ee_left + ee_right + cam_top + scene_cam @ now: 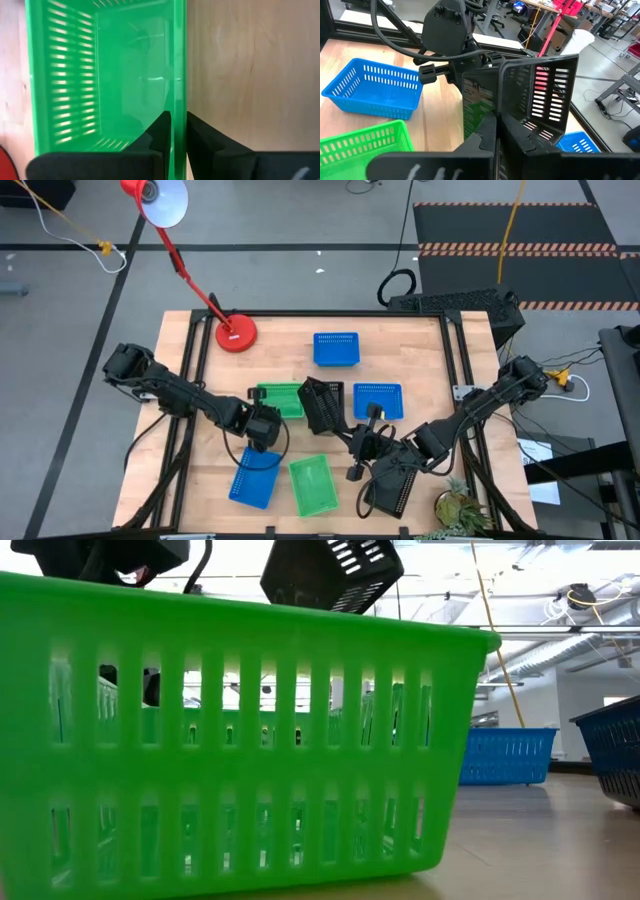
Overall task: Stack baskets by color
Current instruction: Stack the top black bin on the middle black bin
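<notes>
Two hands grip mesh-walled baskets: left hand [178,131] a green basket [105,75], right hand [497,125] a black basket [540,95].

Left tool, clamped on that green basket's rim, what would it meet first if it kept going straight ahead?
Nothing separate, probably: the left tool would slide along the green mesh plastic basket's wall it grips. Beyond shows only bare wooden table, though depth is unclear.

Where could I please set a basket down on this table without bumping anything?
Bare wood lies between the red lamp base and the far blue basket. The middle is crowded around both grippers.
</notes>
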